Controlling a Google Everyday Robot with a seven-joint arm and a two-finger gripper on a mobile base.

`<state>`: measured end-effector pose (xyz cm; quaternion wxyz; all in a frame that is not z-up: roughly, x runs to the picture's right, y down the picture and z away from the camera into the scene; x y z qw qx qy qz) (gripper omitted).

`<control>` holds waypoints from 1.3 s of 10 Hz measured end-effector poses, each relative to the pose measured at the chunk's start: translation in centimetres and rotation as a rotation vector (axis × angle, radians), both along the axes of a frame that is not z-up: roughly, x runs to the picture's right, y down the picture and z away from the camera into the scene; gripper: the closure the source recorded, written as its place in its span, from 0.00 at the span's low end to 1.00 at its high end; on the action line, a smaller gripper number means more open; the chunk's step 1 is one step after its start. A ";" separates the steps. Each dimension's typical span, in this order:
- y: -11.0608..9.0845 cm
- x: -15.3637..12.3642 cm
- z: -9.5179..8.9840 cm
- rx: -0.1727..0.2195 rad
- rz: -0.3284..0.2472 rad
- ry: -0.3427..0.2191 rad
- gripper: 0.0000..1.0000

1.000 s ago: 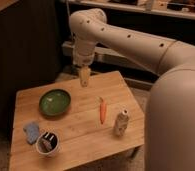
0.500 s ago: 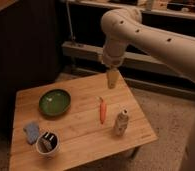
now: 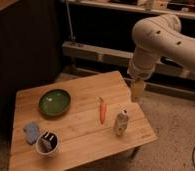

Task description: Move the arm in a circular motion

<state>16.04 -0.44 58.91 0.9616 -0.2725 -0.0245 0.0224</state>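
Yellowish and blocky, the gripper hangs pointing downward at the right edge of the tabletop, not far from its far right corner. Whether it is spread or closed cannot be made out, and nothing can be seen held in it. It appears apart from every item on the tabletop.

Above the gripper, the arm rises as a short cream-white wrist segment into a large rounded elbow in the upper right of the view. From there a thick tube runs off to the right edge. Small dark holes dot the elbow's surface.

Nearest the gripper on the light wooden tabletop is a small pale container, standing upright close to the right edge, below and a little left of the gripper. Just to its left lies an orange carrot, pointing roughly toward and away from the camera. Further left, well apart from the carrot, sits a green bowl. At the near left corner a blue cloth-like item lies just beside a white cup holding dark contents.

Beyond the tabletop a pale horizontal rail crosses dark shelving, and a speckled floor lies to the right.
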 end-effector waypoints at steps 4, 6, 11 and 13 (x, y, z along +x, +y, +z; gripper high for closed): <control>4.9 -2.5 -2.9 -0.009 -0.004 -0.084 0.20; 6.6 -6.5 -3.5 -0.025 -0.025 -0.141 0.20; 9.3 -21.0 -2.3 -0.098 -0.121 -0.326 0.20; 9.4 -26.5 -1.1 -0.119 -0.166 -0.400 0.20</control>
